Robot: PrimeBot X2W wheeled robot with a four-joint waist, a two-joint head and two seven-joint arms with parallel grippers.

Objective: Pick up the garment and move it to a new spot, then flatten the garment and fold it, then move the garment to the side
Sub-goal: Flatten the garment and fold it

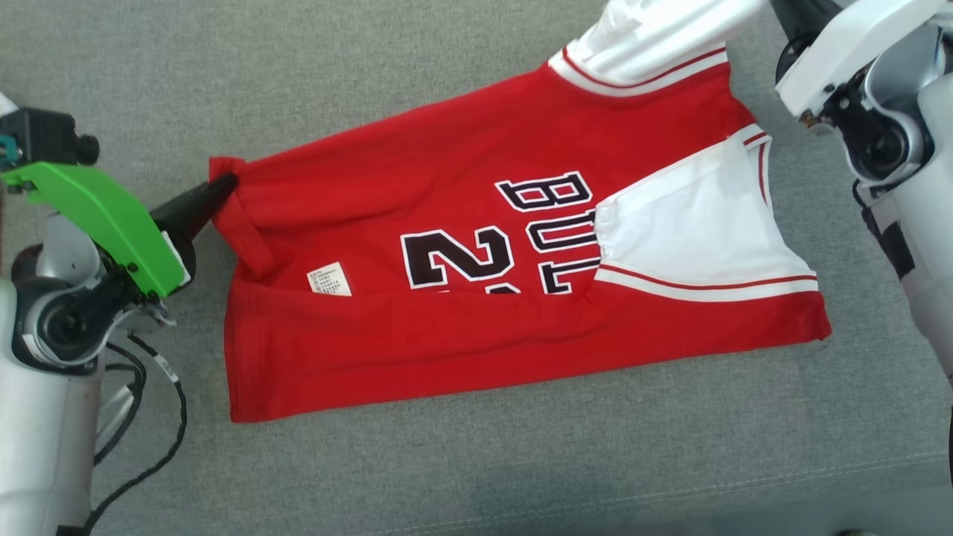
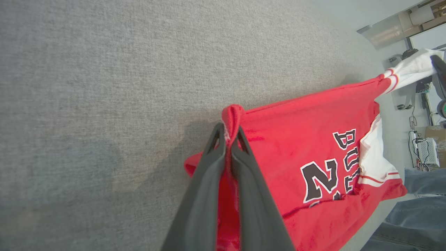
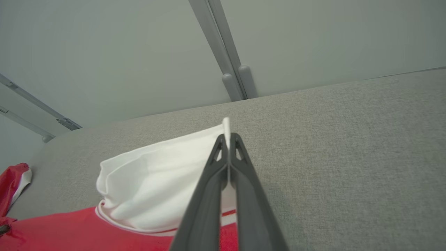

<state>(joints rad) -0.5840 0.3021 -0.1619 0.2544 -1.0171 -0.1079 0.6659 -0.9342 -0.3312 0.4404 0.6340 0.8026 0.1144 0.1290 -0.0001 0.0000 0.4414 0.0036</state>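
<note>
Grey woven surface [image 1: 447, 461] underneath everything. Spread across its middle: jersey [image 1: 461, 223], red and white, black lettering face up, near edge folded over itself. At the jersey's left end, left gripper [image 1: 223, 186], fingers pinched together on a bunched red corner. At the far right end, right gripper [image 3: 228, 139], fingers clamped tight on the edge of a white sleeve [image 3: 156, 181], raised off the surface.

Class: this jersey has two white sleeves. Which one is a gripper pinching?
The far sleeve, raised and pinched by the right gripper; the near sleeve lies flat on the jersey, untouched.
</note>
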